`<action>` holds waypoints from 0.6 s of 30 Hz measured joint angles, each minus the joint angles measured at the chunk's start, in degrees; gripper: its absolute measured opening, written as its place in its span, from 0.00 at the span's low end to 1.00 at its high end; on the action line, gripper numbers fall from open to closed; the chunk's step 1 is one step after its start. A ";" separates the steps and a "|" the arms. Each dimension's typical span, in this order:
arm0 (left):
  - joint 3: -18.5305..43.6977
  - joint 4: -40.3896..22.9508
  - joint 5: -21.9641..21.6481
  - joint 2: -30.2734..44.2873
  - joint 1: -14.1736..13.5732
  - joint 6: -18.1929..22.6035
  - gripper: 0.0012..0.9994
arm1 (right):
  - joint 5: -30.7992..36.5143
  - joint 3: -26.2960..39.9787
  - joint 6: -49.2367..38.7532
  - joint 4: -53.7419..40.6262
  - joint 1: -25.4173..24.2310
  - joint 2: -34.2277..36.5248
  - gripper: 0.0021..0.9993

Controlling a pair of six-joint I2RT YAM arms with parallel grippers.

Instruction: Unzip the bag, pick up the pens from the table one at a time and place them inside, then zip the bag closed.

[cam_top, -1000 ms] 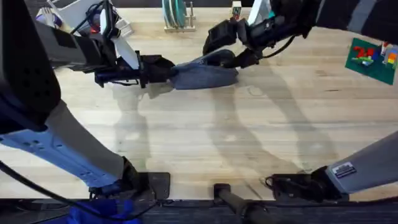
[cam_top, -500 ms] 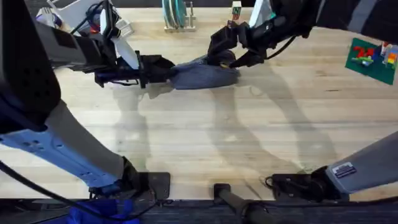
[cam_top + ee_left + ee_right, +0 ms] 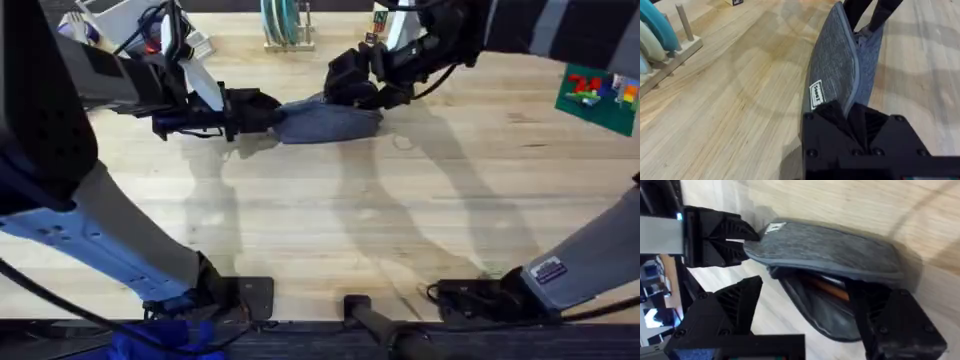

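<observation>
Flanking bag (image 3: 325, 122): L/R fingers, rack (image 3: 285, 28) behind

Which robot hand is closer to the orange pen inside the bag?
The right hand: its fingers straddle the bag's open mouth, right over the orange pen. The left hand pinches the bag's far end, farther from the pen.

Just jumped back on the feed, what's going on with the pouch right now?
The left gripper is shut on one end of the bag, holding it on the table. The right gripper is at the bag's other end with its fingers spread at the gaping mouth. The bag is unzipped, and the right wrist view shows an orange pen already lying inside. The second pen cannot be made out, and the bag has not been zipped closed yet.
</observation>
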 joint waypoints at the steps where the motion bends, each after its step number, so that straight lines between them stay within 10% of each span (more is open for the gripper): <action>1: 0.00 -0.01 0.00 0.00 0.00 0.00 0.04 | -0.13 0.00 0.17 0.56 0.25 0.00 1.00; 18: 0.00 0.00 -0.02 0.00 0.00 0.00 0.04 | -2.67 0.00 4.53 6.79 2.81 2.84 1.00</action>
